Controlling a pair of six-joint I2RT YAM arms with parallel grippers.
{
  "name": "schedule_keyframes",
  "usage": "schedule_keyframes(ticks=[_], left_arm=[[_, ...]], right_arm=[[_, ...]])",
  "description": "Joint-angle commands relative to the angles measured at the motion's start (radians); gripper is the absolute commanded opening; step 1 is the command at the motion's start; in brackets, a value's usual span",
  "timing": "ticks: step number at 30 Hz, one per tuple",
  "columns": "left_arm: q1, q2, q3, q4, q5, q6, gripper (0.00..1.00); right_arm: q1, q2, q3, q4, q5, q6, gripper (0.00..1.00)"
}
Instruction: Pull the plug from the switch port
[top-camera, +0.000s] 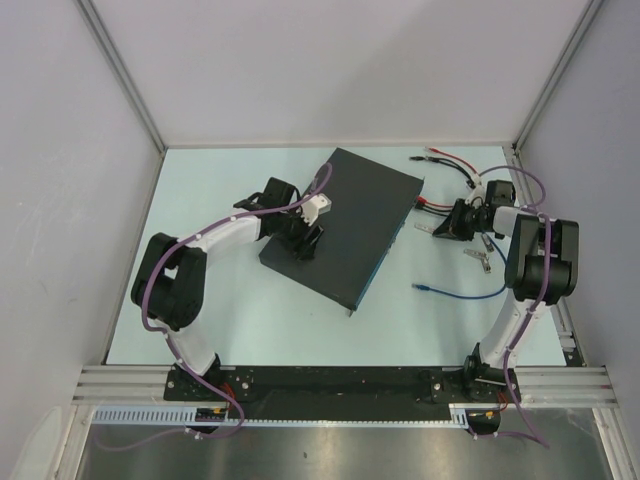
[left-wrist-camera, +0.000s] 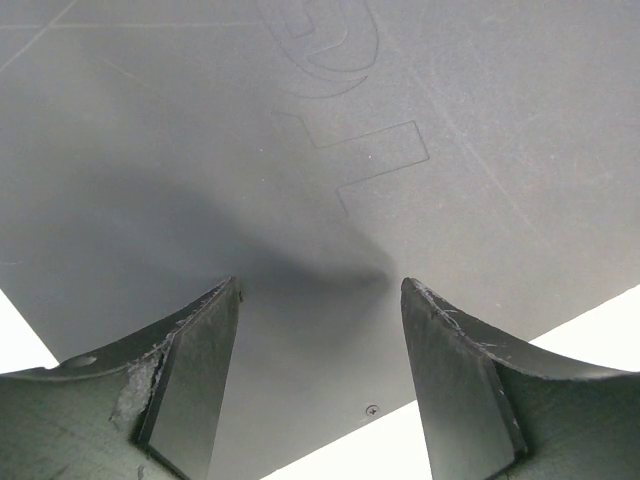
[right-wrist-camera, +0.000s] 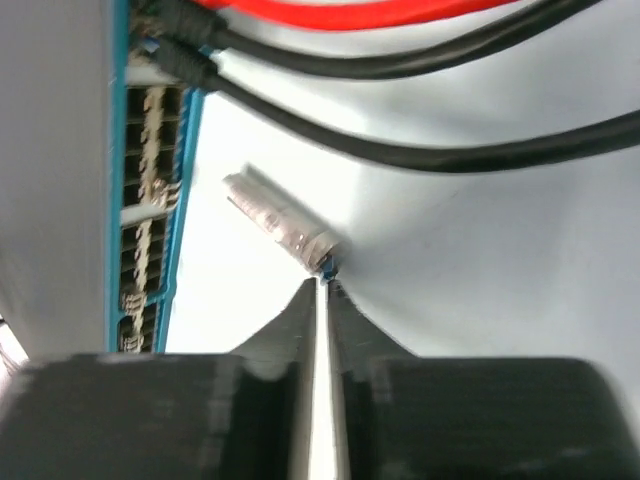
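The switch (top-camera: 340, 225) lies at an angle mid-table, its bluish port edge towards the right arm. My left gripper (top-camera: 305, 240) is open with its fingertips down on the switch's dark top (left-wrist-camera: 300, 150), near its left edge; the left wrist view shows the gripper (left-wrist-camera: 320, 285) holding nothing. My right gripper (top-camera: 437, 226) is shut (right-wrist-camera: 322, 280) on the blue tail of a silver plug (right-wrist-camera: 285, 228). The plug points at the port face (right-wrist-camera: 150, 150) with a small gap between them, outside the ports.
Red and black cables (top-camera: 450, 160) run from the switch's far right corner; they cross above the plug in the right wrist view (right-wrist-camera: 400, 150). A loose blue cable (top-camera: 465, 293) and small silver pieces (top-camera: 480, 255) lie by the right arm. Walls enclose the table.
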Motion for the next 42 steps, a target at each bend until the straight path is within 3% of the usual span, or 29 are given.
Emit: schedule_keyframes(ticks=[1,4,9,11,12,13,17,21,27,37,38,41,42], left_arm=[[-0.008,-0.007,0.000,0.016,0.042,-0.017,0.71],[-0.008,-0.005,0.001,0.017,0.042,-0.020,0.71],[-0.008,0.002,0.012,0.017,0.048,-0.027,0.71],[-0.008,0.005,0.018,0.017,0.051,-0.031,0.71],[-0.009,0.008,0.021,0.016,0.052,-0.034,0.71],[-0.009,0.008,0.023,0.017,0.054,-0.035,0.71],[-0.009,0.010,0.033,0.016,0.052,-0.040,0.71],[-0.008,0.002,0.030,0.014,0.051,-0.038,0.71],[-0.008,-0.013,0.006,0.022,0.048,-0.037,0.71],[-0.008,-0.010,-0.002,0.025,0.048,-0.034,0.71],[-0.008,-0.009,0.000,0.027,0.049,-0.035,0.71],[-0.008,0.001,0.007,0.028,0.052,-0.040,0.71],[-0.008,0.004,0.009,0.031,0.057,-0.041,0.71]], right_arm=[[0.024,-0.102,0.006,-0.062,0.017,-0.106,0.26],[0.034,-0.142,0.010,-0.119,0.016,-0.171,0.32],[0.102,-0.182,0.038,-0.183,0.036,-0.464,0.36],[0.134,-0.171,0.069,-0.202,0.055,-0.579,0.43],[0.146,-0.165,0.081,-0.202,0.081,-0.608,0.57],[0.157,-0.148,0.102,-0.200,0.100,-0.636,0.62],[0.177,-0.082,0.185,-0.225,0.155,-0.751,0.67],[0.177,-0.030,0.239,-0.236,0.163,-0.850,0.65],[0.170,0.087,0.362,-0.407,0.135,-1.001,0.59],[0.177,0.127,0.363,-0.478,0.106,-1.036,0.53],[0.177,0.127,0.362,-0.479,0.108,-1.036,0.49],[0.177,0.131,0.357,-0.490,0.114,-1.029,0.20],[0.177,0.128,0.353,-0.480,0.135,-1.012,0.15]])
